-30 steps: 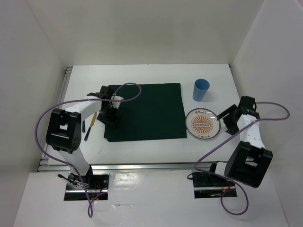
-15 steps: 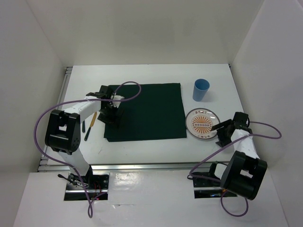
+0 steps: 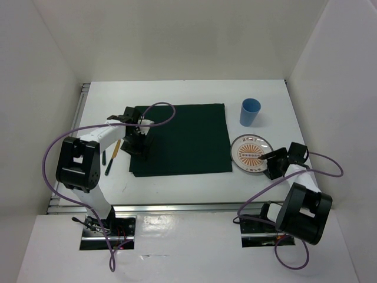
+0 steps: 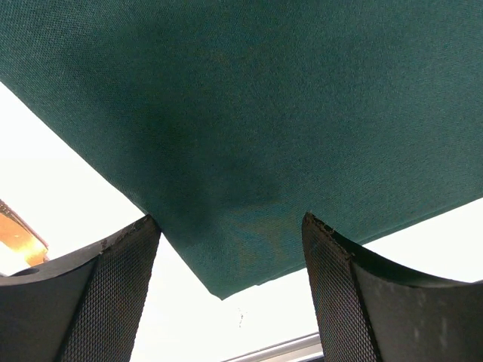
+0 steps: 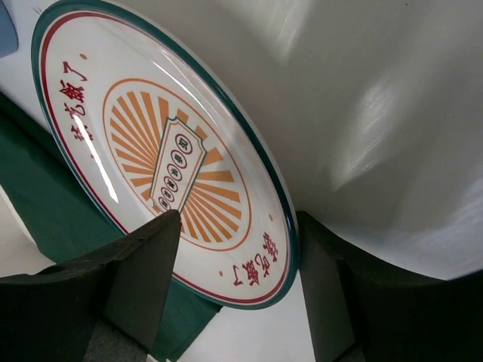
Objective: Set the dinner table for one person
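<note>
Black mesh-faced fingers of the right gripper (image 5: 235, 226) stand wide apart and clamp nothing. They straddle the 4 o'clock rim of the round white plate with an orange sunburst and green edge (image 5: 173, 162). I take this as lining up an edge pinch, since a flat plate offers no other hold. The plate lies on the large white dinner table (image 3: 177, 93), at 3 o'clock of the dark green square cloth placemat (image 3: 182, 138). The left gripper (image 4: 230, 222) hangs equally open and empty over the mat's 7 o'clock corner, perhaps to straighten it. A light blue cup (image 3: 250, 111) stands at 12 o'clock of the plate, and dark-handled cutlery (image 3: 116, 148) lies at 9 o'clock of the mat.
</note>
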Robot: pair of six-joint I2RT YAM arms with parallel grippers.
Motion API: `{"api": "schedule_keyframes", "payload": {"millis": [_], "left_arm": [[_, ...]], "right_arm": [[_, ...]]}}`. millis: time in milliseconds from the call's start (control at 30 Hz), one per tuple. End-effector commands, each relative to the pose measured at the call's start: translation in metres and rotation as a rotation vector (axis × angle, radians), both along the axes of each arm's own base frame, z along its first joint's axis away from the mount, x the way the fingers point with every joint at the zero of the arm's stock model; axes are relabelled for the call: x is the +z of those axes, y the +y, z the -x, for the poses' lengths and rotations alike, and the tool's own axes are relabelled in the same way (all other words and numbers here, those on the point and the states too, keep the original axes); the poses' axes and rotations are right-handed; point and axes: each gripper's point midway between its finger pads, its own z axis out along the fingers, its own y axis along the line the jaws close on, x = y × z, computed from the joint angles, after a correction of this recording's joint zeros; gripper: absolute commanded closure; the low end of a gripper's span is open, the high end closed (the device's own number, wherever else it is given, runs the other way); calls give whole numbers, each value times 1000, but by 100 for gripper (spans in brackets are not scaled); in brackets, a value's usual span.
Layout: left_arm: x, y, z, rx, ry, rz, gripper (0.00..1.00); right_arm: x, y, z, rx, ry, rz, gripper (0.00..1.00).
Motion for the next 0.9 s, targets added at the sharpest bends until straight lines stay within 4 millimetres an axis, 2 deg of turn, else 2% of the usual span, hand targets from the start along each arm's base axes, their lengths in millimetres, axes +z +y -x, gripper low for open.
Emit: {"api": "schedule_keyframes", "payload": {"millis": [0, 133, 233, 267, 367, 400, 433, 467, 533, 700, 867], "left_arm": [[11, -1, -3, 3, -22, 1, 19], [11, -1, -3, 3, -22, 1, 19], [10, 0, -3, 5, -15, -9, 19], [7, 1, -2, 5, -6, -11, 19], [7, 1, 0, 5, 3, -13, 19], [10, 1, -1, -3, -9, -13, 19], [10, 3, -1, -1, -11, -21, 19], [13, 3, -2, -1, -19, -20, 19], [16, 4, -3, 1, -30, -26, 19], [21, 7, 0, -5, -49, -36, 19], [24, 7, 0, -4, -59, -34, 19]], "right_arm": [[-20, -1, 11, -21, 44, 13, 31], [-28, 0, 18, -70, 57, 2, 35], [-37, 1, 23, -100, 63, -9, 44], [-40, 3, 27, -100, 73, -14, 54], [-43, 4, 28, -109, 67, -17, 73], [-43, 4, 28, -109, 67, -17, 88], [-42, 3, 27, -109, 59, -14, 97], [-43, 3, 30, -114, 73, -10, 100], [-39, 0, 30, -121, 70, 2, 100], [6, -11, 11, -129, -47, 59, 100], [65, -16, -5, -132, -194, 104, 100]]}}
